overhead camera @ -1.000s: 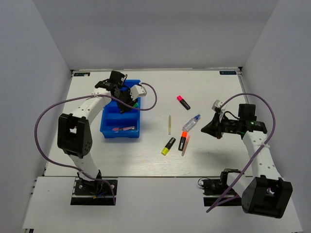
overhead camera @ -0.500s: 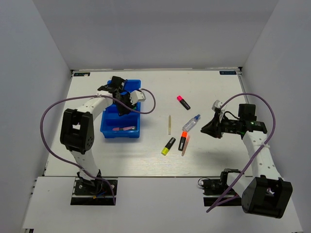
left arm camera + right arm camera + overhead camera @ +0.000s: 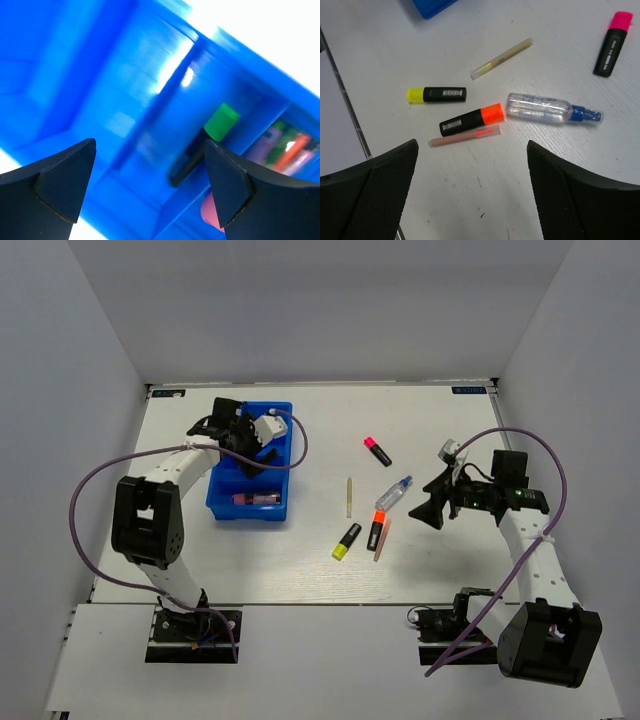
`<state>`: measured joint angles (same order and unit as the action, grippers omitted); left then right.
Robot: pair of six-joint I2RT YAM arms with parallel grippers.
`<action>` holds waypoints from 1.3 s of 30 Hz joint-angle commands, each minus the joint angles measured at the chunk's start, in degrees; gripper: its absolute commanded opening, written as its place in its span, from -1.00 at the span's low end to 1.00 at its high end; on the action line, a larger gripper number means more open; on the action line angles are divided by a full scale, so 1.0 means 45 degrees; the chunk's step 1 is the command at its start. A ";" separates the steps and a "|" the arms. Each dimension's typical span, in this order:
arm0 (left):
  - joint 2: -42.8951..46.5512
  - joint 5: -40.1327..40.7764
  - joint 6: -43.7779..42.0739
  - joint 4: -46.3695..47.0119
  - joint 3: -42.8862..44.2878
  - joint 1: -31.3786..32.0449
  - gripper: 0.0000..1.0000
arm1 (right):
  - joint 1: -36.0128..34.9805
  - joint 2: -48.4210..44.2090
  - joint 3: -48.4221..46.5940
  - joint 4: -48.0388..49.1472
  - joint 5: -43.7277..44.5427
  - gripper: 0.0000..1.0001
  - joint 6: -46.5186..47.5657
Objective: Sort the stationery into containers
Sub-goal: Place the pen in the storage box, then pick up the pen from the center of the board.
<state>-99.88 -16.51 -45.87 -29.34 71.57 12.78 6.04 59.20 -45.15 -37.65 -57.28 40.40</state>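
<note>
We take the bright blue tray (image 3: 245, 516) as our reference; it rests on the white table (image 3: 450, 410). The left gripper (image 3: 150, 177) hangs over the tray with its jaws spread wide and nothing between them. The right gripper (image 3: 472, 195) stands well to the right of the tray, jaws equally wide and empty. Inside the tray, the near compartment holds the fat pink-purple marker (image 3: 255, 498), and the green-tipped highlighter (image 3: 200, 145) lies one cross-wall away. The rest lies on the table right of the tray. The clear blue-capped tube (image 3: 552, 110) and the pink-tipped highlighter (image 3: 612, 45) lie farthest from it. The orange-tipped highlighter (image 3: 472, 120) and the yellow-tipped highlighter (image 3: 436, 94) lie closer. We note two thin sticks: the pale one (image 3: 501, 58) is nearest the tray, and the pinkish one (image 3: 465, 136) is just beside the orange-tipped highlighter.
</note>
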 commanded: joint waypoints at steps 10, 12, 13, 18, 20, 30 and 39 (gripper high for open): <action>0.6176 0.1109 0.7238 0.1073 -0.1548 0.1105 1.00 | -0.2006 0.8870 -0.8889 -0.0558 0.4503 -0.47 -0.3802; 0.7345 0.1073 0.8838 0.0020 -0.2208 0.1379 0.97 | -0.2572 1.0396 -1.0139 -0.0093 0.5710 0.09 -0.4290; 0.7602 0.1091 0.9193 -0.0331 -0.2503 0.1438 0.79 | -0.3038 1.0960 -1.0414 0.0354 0.6354 0.22 -0.4407; 1.0023 0.1771 1.0095 -0.0299 -0.5178 0.1672 0.28 | -0.4251 1.2972 -1.3317 -0.0441 0.8566 0.44 -0.4252; 1.1663 0.2886 1.0874 0.0035 -0.6678 0.1810 0.24 | -0.4583 1.3811 -1.3754 -0.0656 0.9658 0.47 -0.4193; 1.5416 0.3572 1.1540 0.0330 -0.9244 0.1712 0.89 | -0.5385 1.6334 -1.6353 -0.1340 1.1809 0.37 -0.4075; 1.6081 0.3611 1.1501 0.0212 -0.9576 0.1692 0.96 | -0.5483 1.6766 -1.5828 -0.1321 1.1049 0.28 -0.4173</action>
<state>-28.34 -0.86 5.41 -28.34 28.77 20.73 -18.20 134.65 -116.46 -43.03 -6.24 21.80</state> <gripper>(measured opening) 0.976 0.642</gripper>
